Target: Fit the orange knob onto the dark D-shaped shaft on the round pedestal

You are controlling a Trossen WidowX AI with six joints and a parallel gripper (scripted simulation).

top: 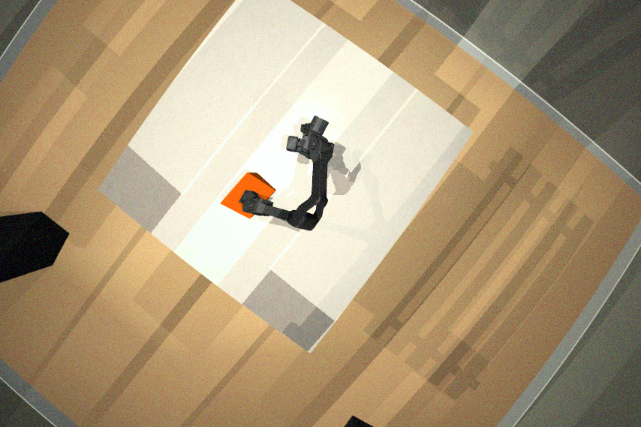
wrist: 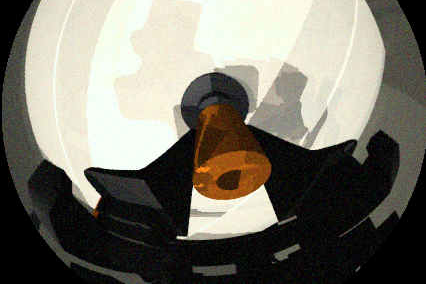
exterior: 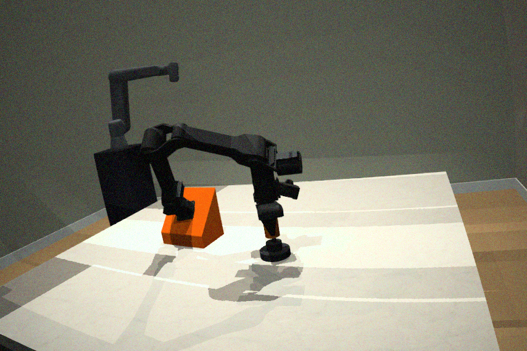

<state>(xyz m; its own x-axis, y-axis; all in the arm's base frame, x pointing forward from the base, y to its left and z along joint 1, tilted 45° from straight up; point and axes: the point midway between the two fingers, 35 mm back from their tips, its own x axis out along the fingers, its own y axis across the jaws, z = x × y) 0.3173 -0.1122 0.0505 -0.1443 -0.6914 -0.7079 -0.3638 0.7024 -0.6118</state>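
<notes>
My gripper [exterior: 271, 229] [wrist: 221, 131] points down and is shut on the orange knob [exterior: 276, 228] [wrist: 232, 157]. In the wrist view the knob is a tapered cylinder between the two dark fingers, with a dark opening in its near end. The dark round pedestal [exterior: 274, 254] [wrist: 190, 101] stands below, with a smaller raised step on it. The knob's lower end is just above this step in the exterior view, with a narrow gap. The shaft cannot be made out clearly, nor whether its tip is inside the knob. The arm hides knob and pedestal in the top view.
An orange wedge-shaped block [top: 233, 199] [exterior: 203, 210] stands under the arm's base. A white table top [top: 224, 52] [exterior: 395, 236] carries it all, with shadows and light stripes across it. A black box [exterior: 123, 184] stands behind, with a grey jointed shape [exterior: 118, 100] above it.
</notes>
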